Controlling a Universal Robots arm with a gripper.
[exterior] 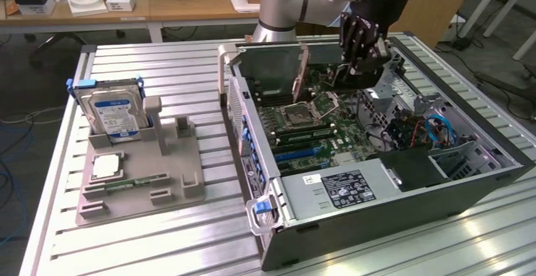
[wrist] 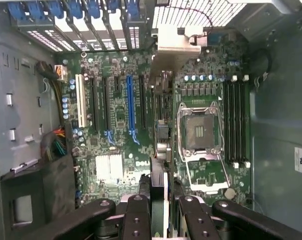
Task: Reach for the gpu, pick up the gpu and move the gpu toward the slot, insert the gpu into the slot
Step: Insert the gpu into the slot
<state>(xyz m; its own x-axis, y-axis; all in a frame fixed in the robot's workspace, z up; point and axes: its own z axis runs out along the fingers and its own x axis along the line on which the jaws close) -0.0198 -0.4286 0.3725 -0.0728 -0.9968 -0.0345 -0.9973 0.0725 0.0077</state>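
Here the gripper (wrist: 161, 201) is clenched on the gpu (wrist: 160, 145). Its two black fingers (wrist: 136, 212) press the thin card from both sides, and the card stands on its edge between them.

The gpu is inside the open computer case (exterior: 377, 207), over the green board (wrist: 115, 130) on the case floor. The card's silver bracket (wrist: 178, 42) is at the end nearest the case's back wall, the wall with the blue clips (wrist: 55, 9). Inside the case, the card sits between the long slots (wrist: 130, 107) and the square chip socket (wrist: 200, 129). One slot is blue, one is white and the others are black. I cannot tell if the card's lower edge touches the board.

In the exterior view the arm (exterior: 285, 0) hangs over the case, near the case's far wall.

Outside the case, on the exterior view's left, a gray holder (exterior: 142, 182) rests on the metal table (exterior: 167, 244). A silver hard drive (exterior: 117, 116) with a blue label stands upright in the holder. The case and the holder are apart, with bare table between them.
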